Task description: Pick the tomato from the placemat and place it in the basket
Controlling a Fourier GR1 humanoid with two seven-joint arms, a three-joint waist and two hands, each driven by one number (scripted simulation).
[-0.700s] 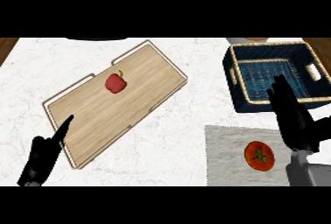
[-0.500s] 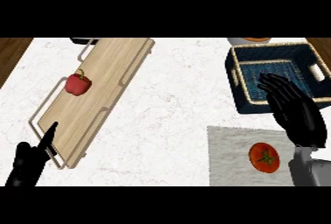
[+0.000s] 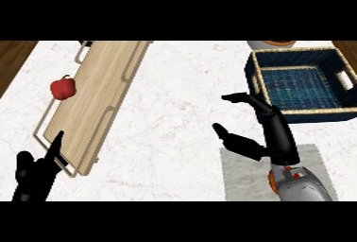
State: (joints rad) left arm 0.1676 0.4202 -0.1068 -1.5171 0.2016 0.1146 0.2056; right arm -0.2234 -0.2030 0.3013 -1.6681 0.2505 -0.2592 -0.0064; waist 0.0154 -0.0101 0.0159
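tomato (image 3: 273, 179): red-orange and round; only a small edge shows, just left of the right hand's (image 3: 277, 137) wrist, which hides the rest.
placemat (image 3: 244, 176): light grey and flat, lying under the right hand and under the tomato.
basket (image 3: 304, 114): dark blue with a tan woven rim and handle holes; it sits upright just beyond and to the right of the right hand.

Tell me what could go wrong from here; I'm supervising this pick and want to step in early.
The right hand and forearm cover most of the tomato on the placemat, so the grasp may be misjudged. The basket wall stands close beyond the hand; a low carry could clip it.
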